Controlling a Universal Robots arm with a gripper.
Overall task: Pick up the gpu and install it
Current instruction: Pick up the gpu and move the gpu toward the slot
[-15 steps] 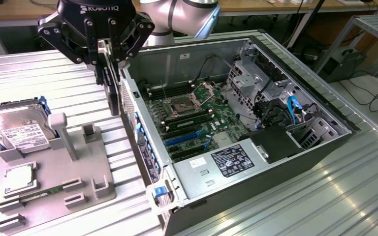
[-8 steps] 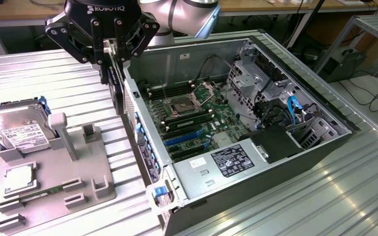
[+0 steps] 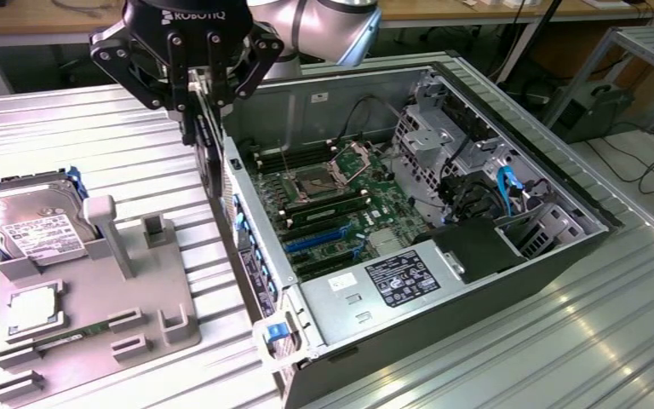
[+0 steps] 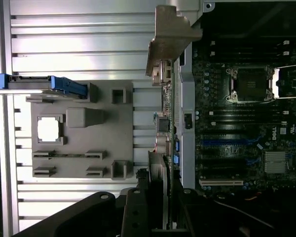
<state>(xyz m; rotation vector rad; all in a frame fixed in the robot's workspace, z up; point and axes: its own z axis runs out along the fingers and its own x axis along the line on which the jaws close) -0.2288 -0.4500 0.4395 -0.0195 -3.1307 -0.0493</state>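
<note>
Ribbed silver metal surface (image 3: 100, 111), with an open black tower PC case (image 3: 554, 200) lying on its side toward the exterior view's right, green motherboard (image 3: 344, 200) facing up. Over on the exterior view's left there's a grey plastic parts holder (image 3: 151, 319) with a boxy silver hard drive (image 3: 26, 226) at its far end.

The black end effector (image 3: 205, 100) is clenched on the gpu (image 3: 205, 141), a thin flat black card. It's held edge-on below the fingers, up in the air right above the case's left wall. In the wrist view the gpu (image 4: 168, 118) shows its pale metal bracket (image 4: 170, 34) at one end.

Looks to me like pickup is done and we're mid-carry, nothing seated. I'd guess seating calls for lining the card's edge up with one of the blue expansion slots (image 3: 316, 241) and the bracket with the case wall. Not much slop there.
</note>
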